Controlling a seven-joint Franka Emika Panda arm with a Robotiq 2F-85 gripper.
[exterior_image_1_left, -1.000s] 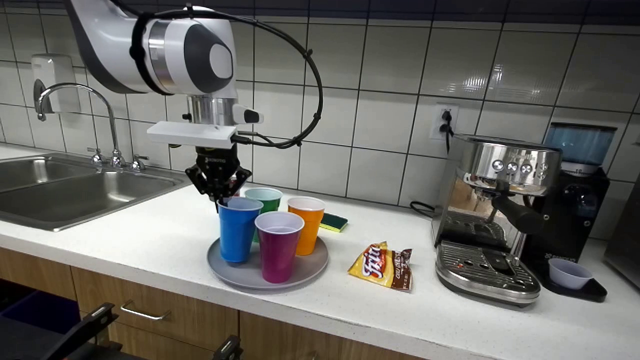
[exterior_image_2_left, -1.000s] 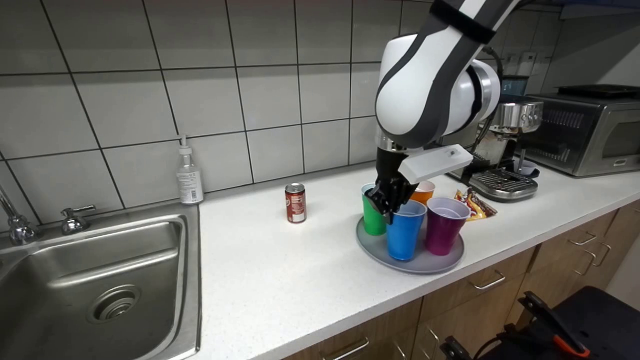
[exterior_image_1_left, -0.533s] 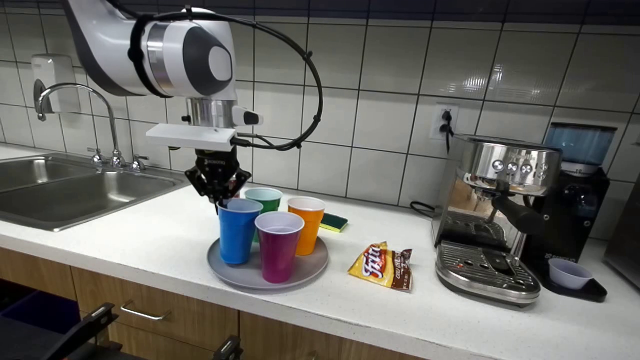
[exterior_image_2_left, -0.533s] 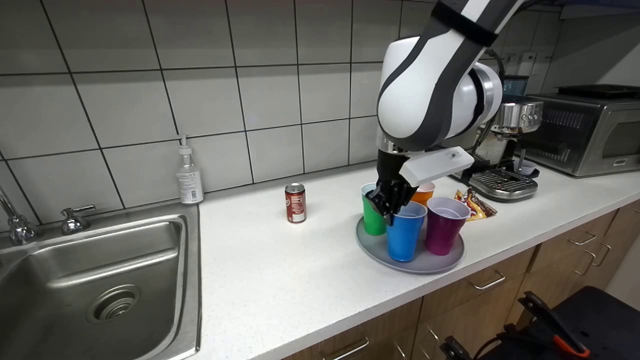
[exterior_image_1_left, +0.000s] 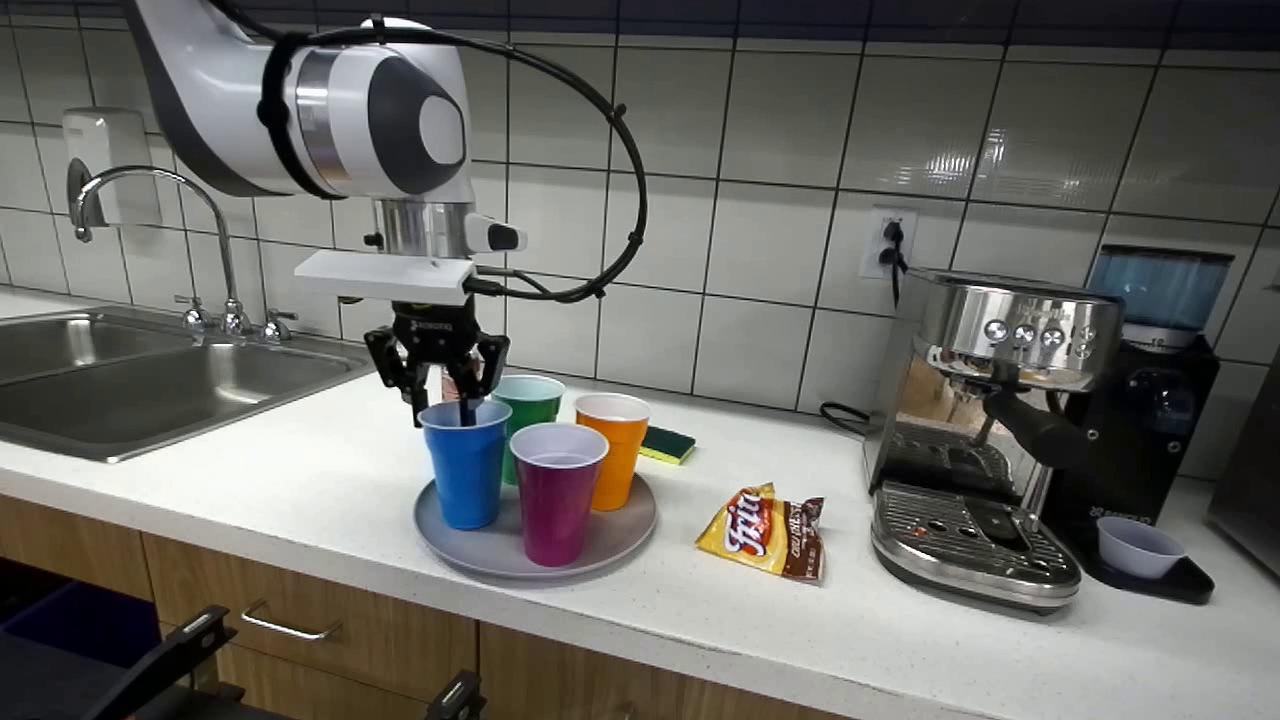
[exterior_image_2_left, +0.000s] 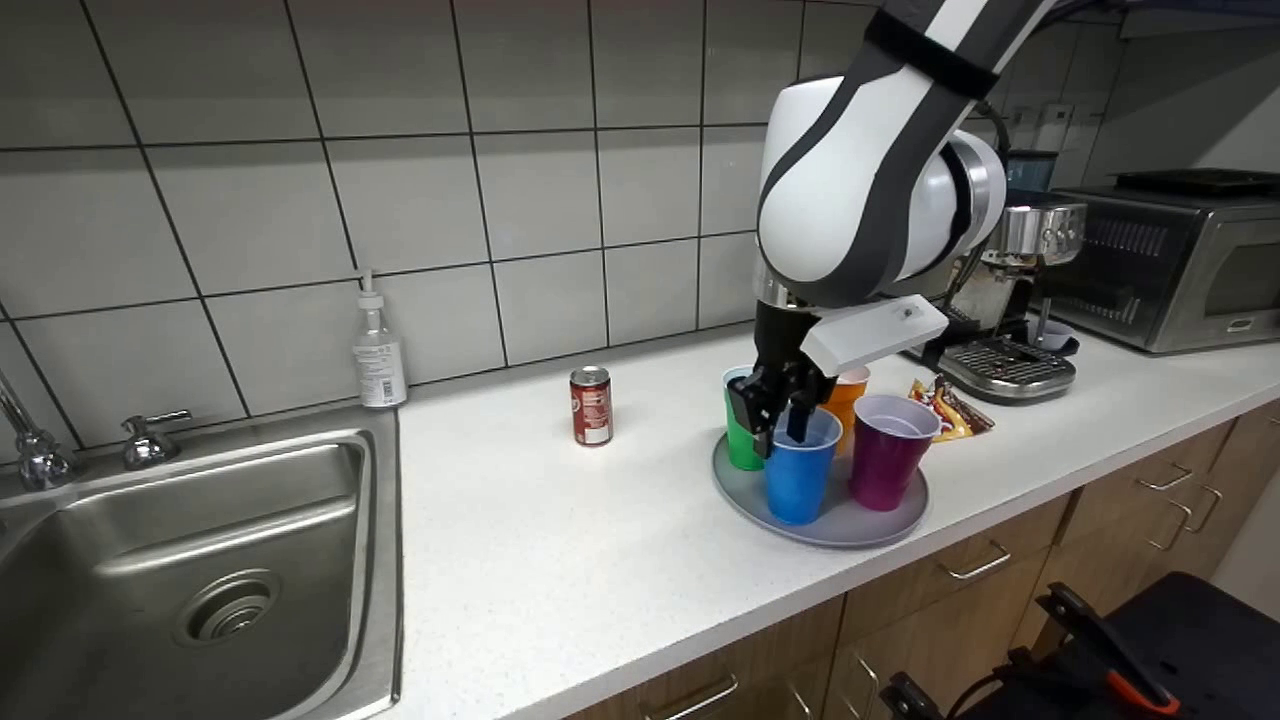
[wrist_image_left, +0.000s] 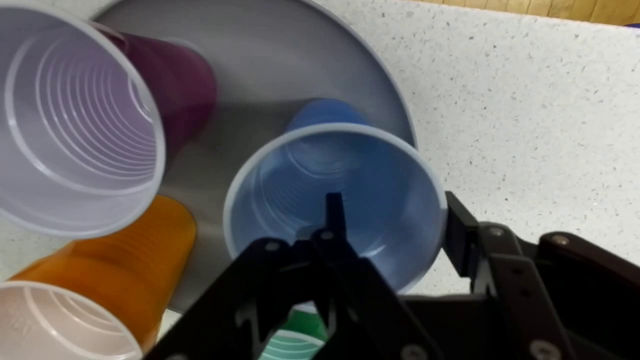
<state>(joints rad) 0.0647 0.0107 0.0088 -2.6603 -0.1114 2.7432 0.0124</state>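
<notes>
Exterior views both show a long white counter (exterior_image_2_left: 520, 560) with a tiled wall (exterior_image_2_left: 540, 200) at its far side. A big white robot arm (exterior_image_2_left: 830, 200) bends down over the counter. At the left is a metal sink (exterior_image_2_left: 382, 540). Off to the right stand a metal oven (exterior_image_2_left: 1180, 270) and a coffee machine (exterior_image_1_left: 960, 450).

A round grey plate (wrist_image_left: 280, 60) sits between the sink and the coffee machine. Four cups stand on it. The gripper (exterior_image_1_left: 442, 415) is right at the blue cup (exterior_image_1_left: 467, 470), on the left part of the plate. Its fingers (wrist_image_left: 460, 235) are spread part way, wider than the cup's thin side but not as wide as its mouth. One finger dips inside the cup; the other is outside, on the left. Nothing looks squeezed. The outer finger is touching the rim or just beside it; I cannot tell which.

The purple cup (exterior_image_1_left: 557, 500) is to the right, the green cup (exterior_image_2_left: 742, 440) is farther back, and the orange cup (exterior_image_1_left: 620, 450) is far right. A chip bag (exterior_image_1_left: 765, 532) lies right of the plate, and a red can (exterior_image_2_left: 591, 405) stands to its far left.

My guess is that the step in hand is letting the blue cup go, though getting ready to grab would look much the same. The next move seems to call for a straight, slow lift, so the inside finger does not tip the cup.
</notes>
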